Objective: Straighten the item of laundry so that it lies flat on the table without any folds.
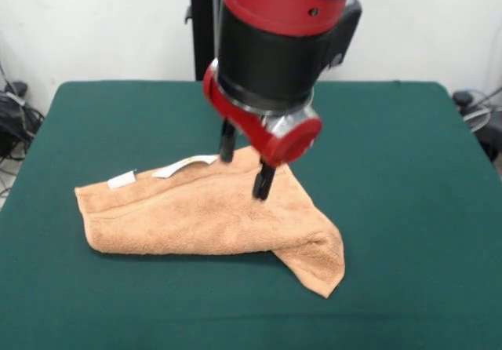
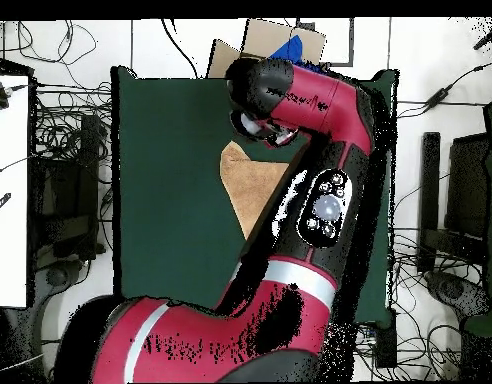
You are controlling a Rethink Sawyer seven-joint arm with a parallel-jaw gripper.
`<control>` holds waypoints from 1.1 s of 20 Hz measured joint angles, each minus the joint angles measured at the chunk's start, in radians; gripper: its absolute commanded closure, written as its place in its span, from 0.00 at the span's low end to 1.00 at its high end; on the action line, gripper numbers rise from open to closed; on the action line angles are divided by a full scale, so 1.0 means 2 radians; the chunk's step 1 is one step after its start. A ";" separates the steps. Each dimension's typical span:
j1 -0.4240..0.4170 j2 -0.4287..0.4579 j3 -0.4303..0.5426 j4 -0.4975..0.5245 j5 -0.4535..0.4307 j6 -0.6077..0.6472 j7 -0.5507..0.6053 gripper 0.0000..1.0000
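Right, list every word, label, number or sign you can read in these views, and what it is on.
No text can be read in either view.
The towel has two small white tags at its far edge: no print can be made out on them.
The arm's round button panel in the overhead view shows buttons only, no readable marks.

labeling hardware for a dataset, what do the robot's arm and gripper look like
The arm is glossy red with a black cylindrical wrist section and a red ring below it, ending in a round red cap. The gripper has two thin black fingers. Overhead, the arm shows a grey band and a black panel with round buttons.
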 measured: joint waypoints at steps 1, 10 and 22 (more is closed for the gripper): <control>0.000 0.006 -0.002 -0.008 0.000 -0.010 0.000 0.00; -0.008 0.062 -0.020 -0.061 0.000 -0.110 0.000 0.00; -0.015 0.091 -0.029 -0.068 0.000 -0.116 0.000 0.00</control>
